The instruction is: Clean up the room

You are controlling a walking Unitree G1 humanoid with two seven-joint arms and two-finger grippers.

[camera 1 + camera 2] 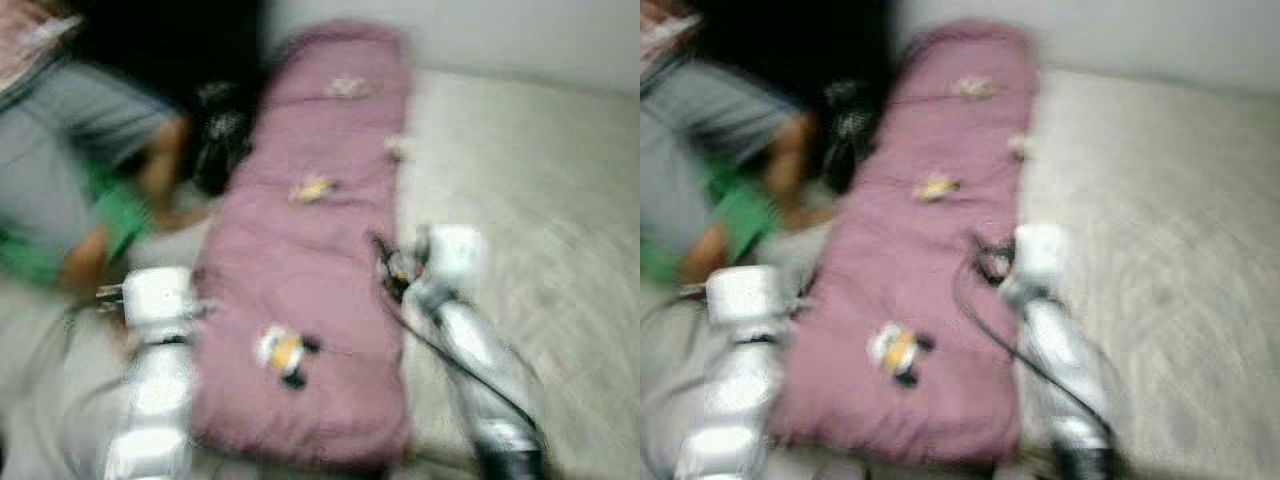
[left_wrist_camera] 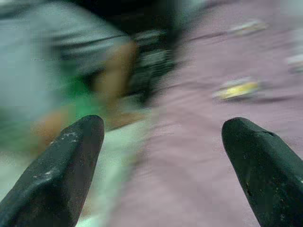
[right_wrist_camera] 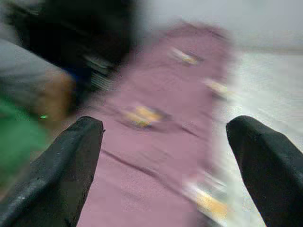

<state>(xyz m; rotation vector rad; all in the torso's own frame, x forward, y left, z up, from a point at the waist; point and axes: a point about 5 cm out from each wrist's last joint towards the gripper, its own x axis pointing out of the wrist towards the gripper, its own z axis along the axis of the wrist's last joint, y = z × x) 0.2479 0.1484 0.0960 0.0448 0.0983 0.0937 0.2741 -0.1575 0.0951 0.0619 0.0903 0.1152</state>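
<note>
A pale grey-white floor takes up most of the blurred head views, running from the light wall at the top down to the lower edge. Along its left part lies a long mauve quilted blanket (image 1: 310,250), stretched away from the robot, its near end between the two silver arms. To the left of the blanket a person (image 1: 70,170) in grey shorts, with something green under them, sits or crouches, a bare lower leg reaching down beside a dark black mass that cannot be made out.

The left silver arm (image 1: 155,370) rises from the lower left, just beside the blanket's left edge. The right silver arm (image 1: 480,370) comes up from the lower right over the blanket's right edge, with a black cable trailing along it.

The left gripper (image 2: 163,137), in its wrist view, has its two black fingers (image 2: 61,165) spread wide apart with nothing between them, above the mauve cloth. The right gripper (image 3: 165,142) likewise has its fingers (image 3: 66,161) spread wide and holds nothing, hovering over the blanket.

Several small things lie scattered on the blanket. Nearest, between the arms, is a small white, yellow and black toy-like item (image 1: 283,352). Further up the middle lies a small yellowish scrap (image 1: 312,188), another pale one (image 1: 347,88) near the far end, and one pale bit (image 1: 398,146) at the right edge. Blur hides what they are.
</note>
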